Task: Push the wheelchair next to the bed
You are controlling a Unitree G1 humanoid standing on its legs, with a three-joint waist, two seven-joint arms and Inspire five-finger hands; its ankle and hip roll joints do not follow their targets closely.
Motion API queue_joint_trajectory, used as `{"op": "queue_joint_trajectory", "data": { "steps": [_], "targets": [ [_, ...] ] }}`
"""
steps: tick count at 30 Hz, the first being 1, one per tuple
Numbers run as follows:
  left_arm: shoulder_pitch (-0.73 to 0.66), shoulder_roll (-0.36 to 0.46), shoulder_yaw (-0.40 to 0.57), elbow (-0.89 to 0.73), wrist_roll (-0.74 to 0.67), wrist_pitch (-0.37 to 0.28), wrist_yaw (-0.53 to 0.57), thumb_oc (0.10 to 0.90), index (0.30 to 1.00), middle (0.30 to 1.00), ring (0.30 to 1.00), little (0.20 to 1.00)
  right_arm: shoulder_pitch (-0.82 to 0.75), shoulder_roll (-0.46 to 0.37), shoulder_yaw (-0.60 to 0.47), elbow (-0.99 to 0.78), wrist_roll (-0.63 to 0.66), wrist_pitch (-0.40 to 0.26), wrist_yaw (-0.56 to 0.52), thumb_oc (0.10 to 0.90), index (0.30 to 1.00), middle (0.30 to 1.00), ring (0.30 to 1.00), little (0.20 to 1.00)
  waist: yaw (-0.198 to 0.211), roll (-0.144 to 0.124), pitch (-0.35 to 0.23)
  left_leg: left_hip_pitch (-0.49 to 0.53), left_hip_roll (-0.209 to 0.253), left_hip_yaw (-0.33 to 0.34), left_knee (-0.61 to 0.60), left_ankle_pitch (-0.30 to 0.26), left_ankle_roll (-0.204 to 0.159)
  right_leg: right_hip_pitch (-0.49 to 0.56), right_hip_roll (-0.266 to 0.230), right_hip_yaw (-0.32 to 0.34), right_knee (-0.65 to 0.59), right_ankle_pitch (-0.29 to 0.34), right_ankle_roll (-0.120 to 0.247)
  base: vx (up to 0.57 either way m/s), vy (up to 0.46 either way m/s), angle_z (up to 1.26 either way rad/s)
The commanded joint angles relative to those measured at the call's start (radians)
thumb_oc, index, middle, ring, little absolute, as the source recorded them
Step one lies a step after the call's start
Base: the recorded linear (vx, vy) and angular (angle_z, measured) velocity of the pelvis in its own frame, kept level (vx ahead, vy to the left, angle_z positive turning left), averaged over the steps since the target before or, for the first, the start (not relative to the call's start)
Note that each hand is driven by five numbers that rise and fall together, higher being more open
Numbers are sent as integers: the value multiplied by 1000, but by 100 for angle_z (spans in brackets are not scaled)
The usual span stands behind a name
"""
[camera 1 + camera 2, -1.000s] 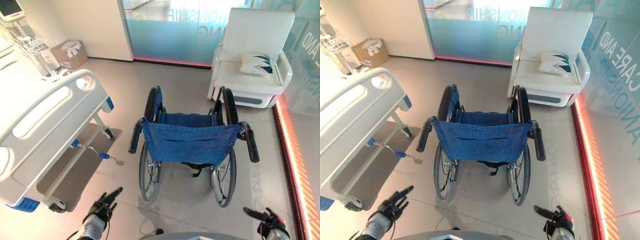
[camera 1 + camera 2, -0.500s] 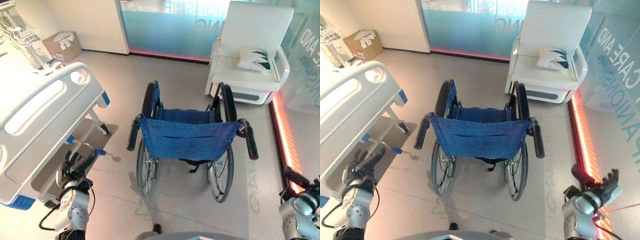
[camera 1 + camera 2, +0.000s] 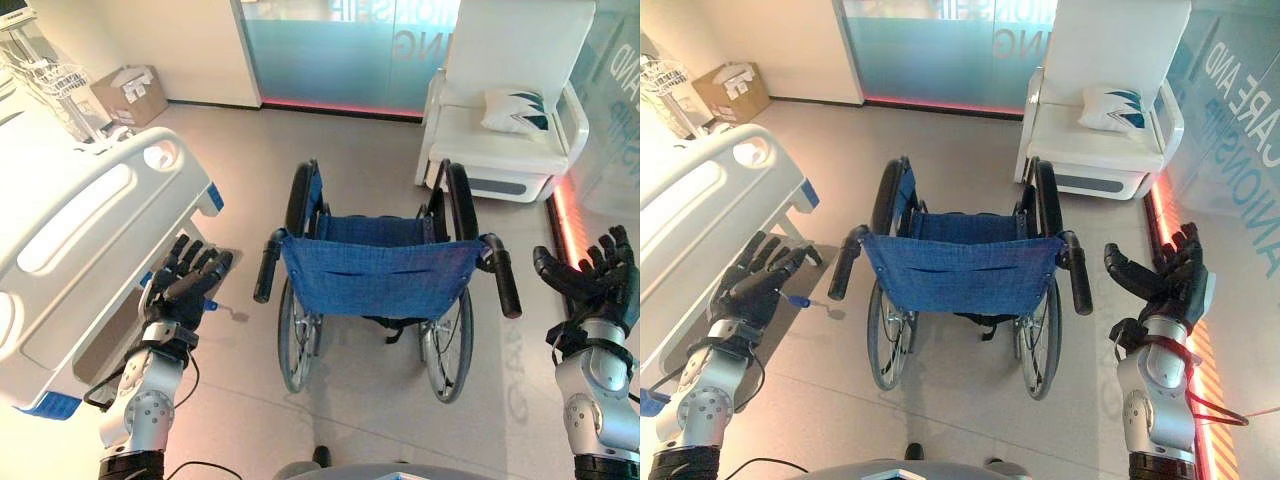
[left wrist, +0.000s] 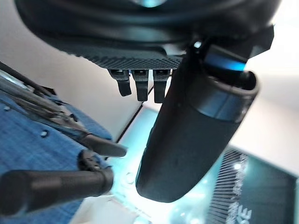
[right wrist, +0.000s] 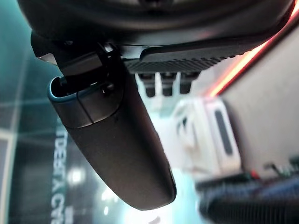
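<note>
Behind the wheelchair (image 3: 378, 280) | left hand (image 3: 183, 288) spread, beside bed (image 3: 75, 240) | right hand (image 3: 1165, 283) spread, near right handle (image 3: 1078, 283), touching nothing

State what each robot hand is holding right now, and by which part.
Nothing. The left robot hand and right robot hand are both open, raised off to the sides of the wheelchair, apart from its push handles.

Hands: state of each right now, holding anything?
Left hand: open, holding nothing, short of the wheelchair.
Right hand: open, holding nothing, beside the right push handle.
</note>
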Motion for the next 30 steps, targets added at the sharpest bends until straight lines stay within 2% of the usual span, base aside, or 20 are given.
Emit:
{"op": "queue_joint_trajectory", "data": {
  "steps": [1, 4, 6, 16, 19, 20, 25, 28, 30],
  "targets": [
    [-84, 126, 53, -55, 18, -26, -87, 800, 900, 900, 900, 900, -88, -96, -2, -127, 104, -37, 151, 800, 900, 900, 900, 900, 13, -6, -61, -1, 56, 15, 11, -46, -58, -53, -61, 31, 1, 59, 17, 0, 0, 0],
    [-79, 149, 53, -60, -28, 31, -146, 800, 900, 900, 900, 900, -86, -110, 9, -156, 172, 10, 249, 800, 900, 900, 900, 900, 12, -6, -62, -3, 58, 20, 11, -44, -62, -55, -62, 28, 1, 59, 20, 0, 0, 0],
    [-73, 160, 46, -68, -57, 60, -160, 800, 900, 900, 900, 900, -84, -121, 17, -167, 182, 26, 267, 800, 900, 900, 900, 900, 13, -6, -62, -5, 59, 22, 11, -43, -63, -56, -63, 26, 1, 60, 22, 0, 0, 0],
    [-56, 183, 40, -85, -199, 124, -208, 800, 900, 900, 900, 900, -55, -147, 25, -183, 188, 81, 283, 800, 900, 900, 900, 900, 17, -10, -63, -8, 58, 24, 11, -41, -65, -58, -67, 15, 1, 63, 28, 0, 0, 0],
    [-58, 176, 24, -94, -223, 130, -208, 800, 900, 900, 900, 900, -46, -151, 40, -169, 124, 106, 249, 800, 900, 900, 900, 900, 15, -10, -60, -7, 60, 26, 11, -39, -67, -57, -68, 15, 1, 64, 29, 25, 2, 0],
    [-62, 179, 13, -93, -221, 125, -195, 800, 900, 900, 900, 900, -45, -160, 42, -160, 58, 108, 216, 800, 900, 900, 900, 900, 14, -11, -61, -3, 60, 26, 11, -47, -68, -53, -68, 14, 1, 58, 31, 0, 0, 0],
    [-80, 190, -4, -90, -213, 121, -165, 800, 900, 900, 900, 900, -61, -200, 49, -143, -125, 86, 117, 800, 900, 900, 900, 900, 16, -9, -55, -5, 61, 27, 11, -37, -66, -54, -68, 13, 1, 65, 31, 13, 1, 0],
    [-94, 192, -12, -91, -205, 124, -147, 800, 900, 900, 900, 900, -81, -225, 50, -156, -204, 84, 76, 800, 900, 900, 900, 900, 17, -6, -50, -5, 61, 26, 11, -35, -67, -53, -68, 17, 1, 65, 31, 36, 6, 0],
    [-99, 192, -17, -92, -207, 127, -145, 800, 900, 900, 900, 900, -87, -233, 54, -161, -211, 86, 63, 800, 900, 900, 900, 900, 18, -4, -47, -3, 61, 24, 11, -35, -66, -52, -67, 19, 1, 65, 30, 17, 3, 0]
  ]
}}
